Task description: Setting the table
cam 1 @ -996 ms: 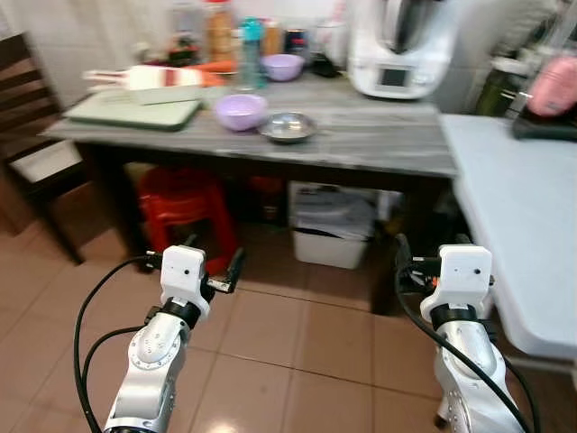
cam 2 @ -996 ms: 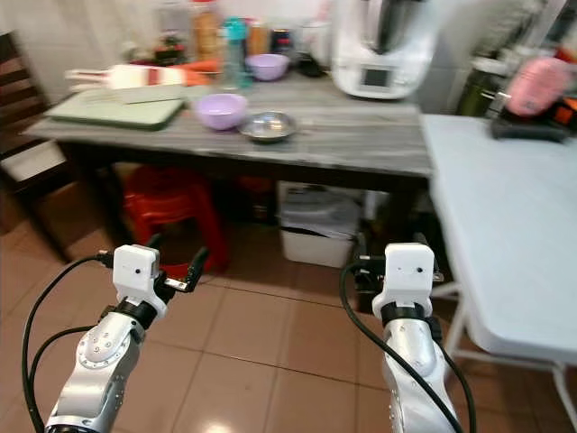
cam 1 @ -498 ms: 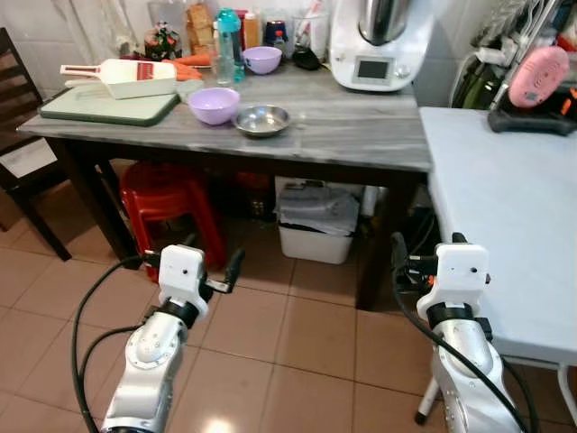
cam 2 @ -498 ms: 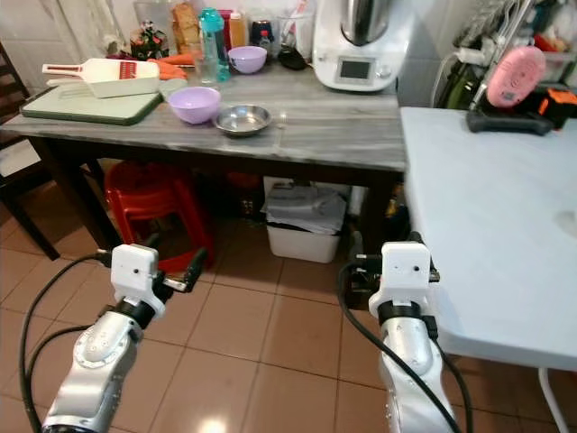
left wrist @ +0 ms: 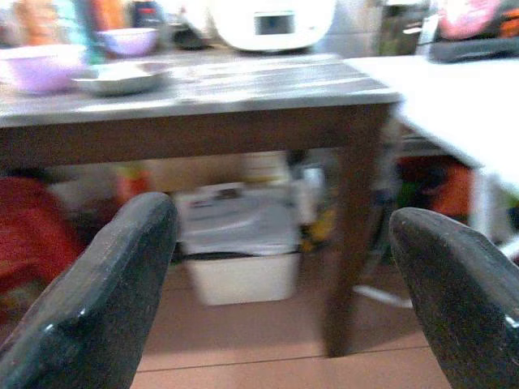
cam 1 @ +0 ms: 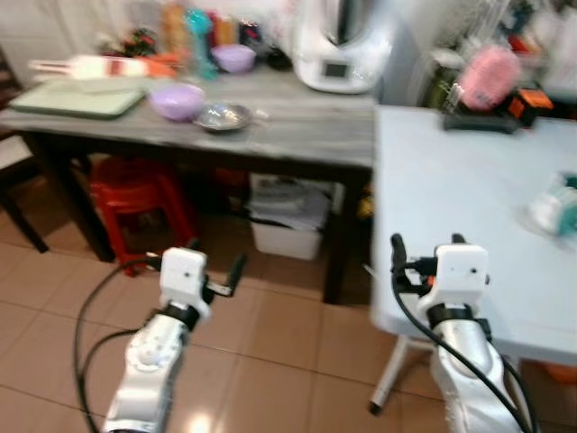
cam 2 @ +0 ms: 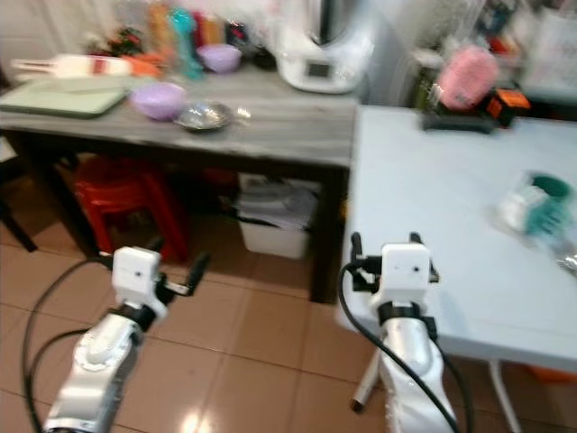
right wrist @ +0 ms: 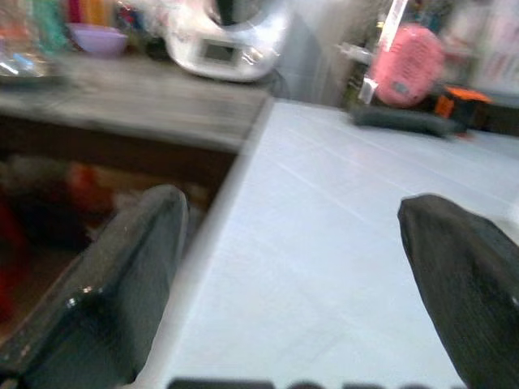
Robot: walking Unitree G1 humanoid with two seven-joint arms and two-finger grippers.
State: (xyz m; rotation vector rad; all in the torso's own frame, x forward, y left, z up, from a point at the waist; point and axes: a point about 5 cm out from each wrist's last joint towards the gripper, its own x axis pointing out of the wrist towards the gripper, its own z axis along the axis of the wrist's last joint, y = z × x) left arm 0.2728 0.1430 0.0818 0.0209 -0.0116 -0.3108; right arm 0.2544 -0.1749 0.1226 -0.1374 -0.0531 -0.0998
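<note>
A lilac bowl and a shallow steel bowl stand on the grey wooden table at the back left. A second lilac bowl sits farther back among bottles. To the right lies a white table with a blurred teal and white object on it. My left gripper hangs open over the tiled floor, short of the grey table, with nothing in it. My right gripper is open and empty at the white table's near left edge. The picture is blurred.
A white kitchen machine stands at the back of the grey table, a green board at its left end. Under it are a red stool and a white bin. A pink object rests at the white table's far end.
The whole view has swung to the right: the grey table slid left and the white table with the teal object came in. Both arms keep their pose, fingers still apart.
</note>
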